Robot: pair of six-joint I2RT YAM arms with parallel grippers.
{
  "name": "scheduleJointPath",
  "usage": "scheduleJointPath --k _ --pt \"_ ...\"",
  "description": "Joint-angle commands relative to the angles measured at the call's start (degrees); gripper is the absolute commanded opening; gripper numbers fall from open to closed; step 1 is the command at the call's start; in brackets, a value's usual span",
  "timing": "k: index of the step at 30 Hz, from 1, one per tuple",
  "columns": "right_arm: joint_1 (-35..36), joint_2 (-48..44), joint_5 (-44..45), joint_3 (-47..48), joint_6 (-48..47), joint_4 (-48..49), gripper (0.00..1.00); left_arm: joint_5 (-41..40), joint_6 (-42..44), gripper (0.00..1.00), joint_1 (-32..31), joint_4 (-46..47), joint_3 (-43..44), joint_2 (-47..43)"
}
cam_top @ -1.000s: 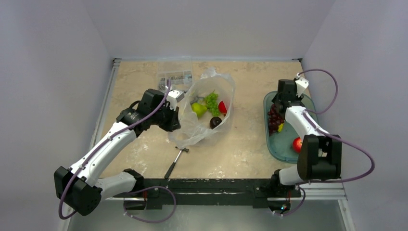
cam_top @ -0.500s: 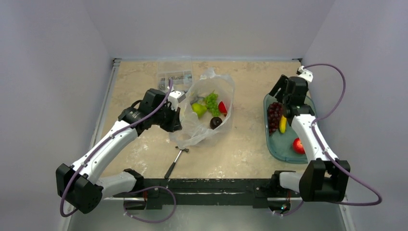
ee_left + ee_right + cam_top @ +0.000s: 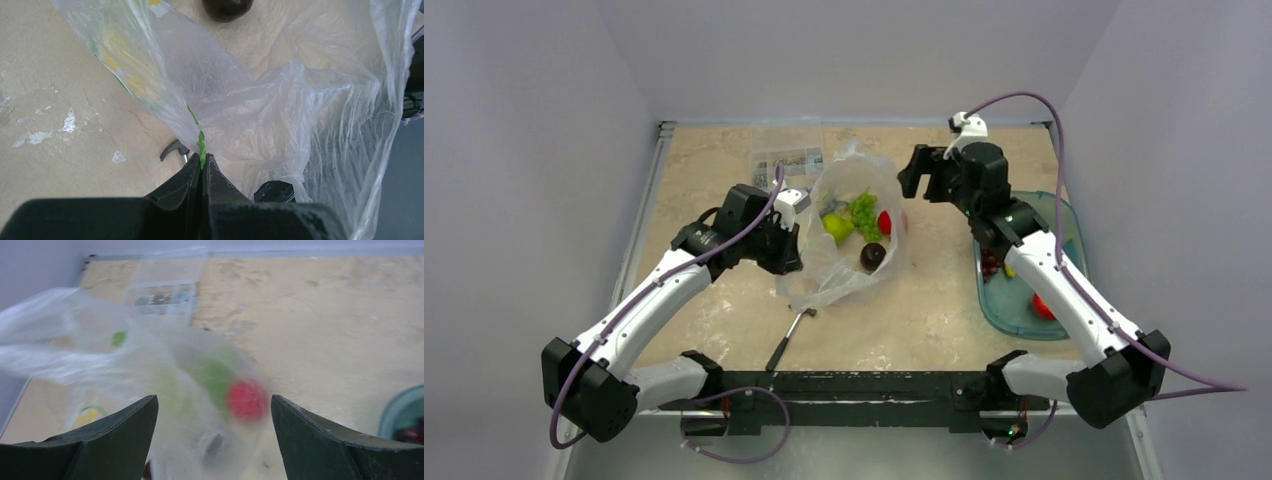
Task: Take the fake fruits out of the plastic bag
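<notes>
1. Left gripper [image 3: 202, 165] - jaws pressed together on a fold of the plastic bag [image 3: 280, 115], probably to anchor it and hold its mouth up for the other arm.
2. Just beyond that pinch, inside the bag: pear [image 3: 837, 228], grapes [image 3: 863, 208], red fruit [image 3: 885, 221] and plum [image 3: 872, 254], not yet taken out.
3. Right gripper [image 3: 212, 405] - fingers spread, empty, beside the bag's far right side and facing the red fruit.
4. Behind it, the tray [image 3: 990, 312] holds the unloaded fruits [image 3: 1042, 306].
5. A second ago the right gripper was over the tray. It has since swung to the bag and opened wider, while the left pinch is unchanged.
</notes>
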Motion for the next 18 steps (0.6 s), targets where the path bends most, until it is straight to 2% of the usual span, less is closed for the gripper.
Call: scheduleJointPath --k 1,5,9,12,15,18 --pt "9.0 -4.8 -1.9 3.5 -4.2 1.7 0.82 0.4 0.4 0.00 0.0 1.2 0.5 0.1" --pt "18.1 -6.8 -6.5 3.1 -7.9 5.3 0.67 0.4 0.4 0.00 0.0 1.2 0.6 0.3" --pt "24.2 -5.8 -10.7 1.7 -8.8 7.5 0.59 0.3 0.5 0.00 0.1 1.1 0.7 0.4" --pt "24.7 -2.3 -11.0 0.5 -5.3 9.1 0.50 -0.1 0.6 0.00 0.0 0.8 1.0 0.2" --pt "24.7 3.0 -11.2 1.0 -2.4 9.9 0.47 -1.1 0.8 0.00 0.1 0.8 0.7 -0.7" --pt "24.4 10.5 -5.9 4.4 1.2 5.4 0.35 -1.5 0.8 0.00 0.0 1.4 0.0 -2.0"
